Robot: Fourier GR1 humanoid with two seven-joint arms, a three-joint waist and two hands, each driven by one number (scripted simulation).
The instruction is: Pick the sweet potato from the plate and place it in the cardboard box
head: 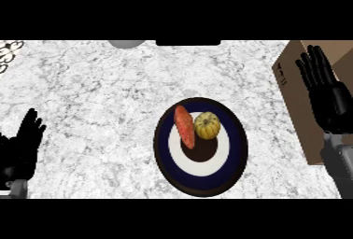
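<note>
Head view of a white-and-grey marbled counter [89, 93], taken steeply from above. The landmark was a round plate [233, 158] with a dark rim, a navy band, a white ring and a dark centre, lying slightly right of the counter's middle. On the plate's upper half lay the sweet potato [184, 126] — an elongated orange-red root, set lengthwise and slightly tilted, on the plate's left portion. Touching its right side sat a small yellow-green ribbed squash [208, 125]. To the right of the plate, apart from it, stood the cardboard box [293, 93], brown, its side wall facing the plate. The right hand [324, 88] showed over the box, well clear of the plate, its black fingers straight and spread wide, holding nothing. The left hand [21, 144] appeared far to the left of the plate at the view's edge, fingers up and relaxed — resting, also holding nothing. Beyond the plate, at the counter's far edge, a grey rounded object [125, 44] was partly in view; what it was could not be told. The sweet potato had not yet been picked up.
</note>
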